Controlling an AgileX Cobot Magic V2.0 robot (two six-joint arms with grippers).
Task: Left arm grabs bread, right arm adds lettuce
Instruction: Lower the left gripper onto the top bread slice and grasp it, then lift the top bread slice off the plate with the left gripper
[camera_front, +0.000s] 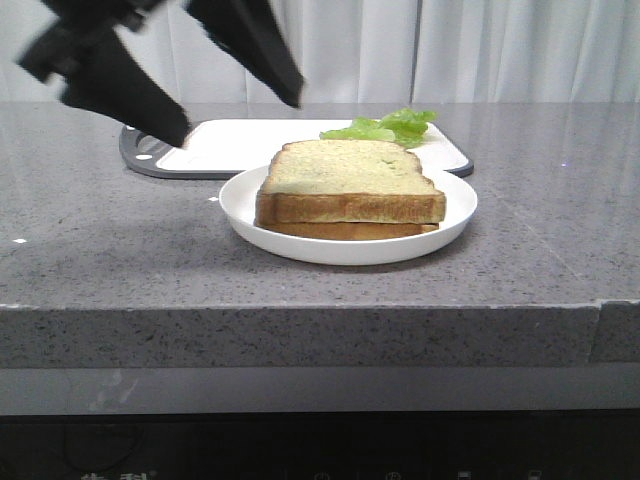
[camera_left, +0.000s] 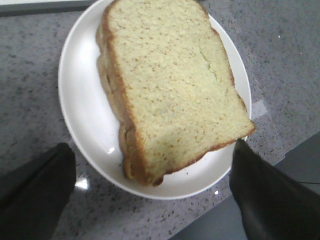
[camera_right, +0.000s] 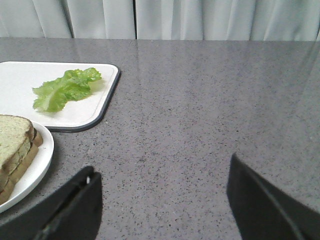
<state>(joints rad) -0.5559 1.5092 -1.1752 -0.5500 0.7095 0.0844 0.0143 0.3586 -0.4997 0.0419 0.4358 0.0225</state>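
Right now, from the front, I have the left arm hanging above and to the front left of the white plate, its slim fingers spread wide and holding nothing; the bread lies on top of a second slice on that plate, and the lettuce sits on the cutting board just behind the plate. Over the left wrist, the bread lies between my open fingertips, still untouched, so I'd come down level and pinch only the top slice by its crust edges, not the pair. Over the right wrist, the right arm is spread apart and empty, well off to the side of the plate, with the lettuce beyond it.
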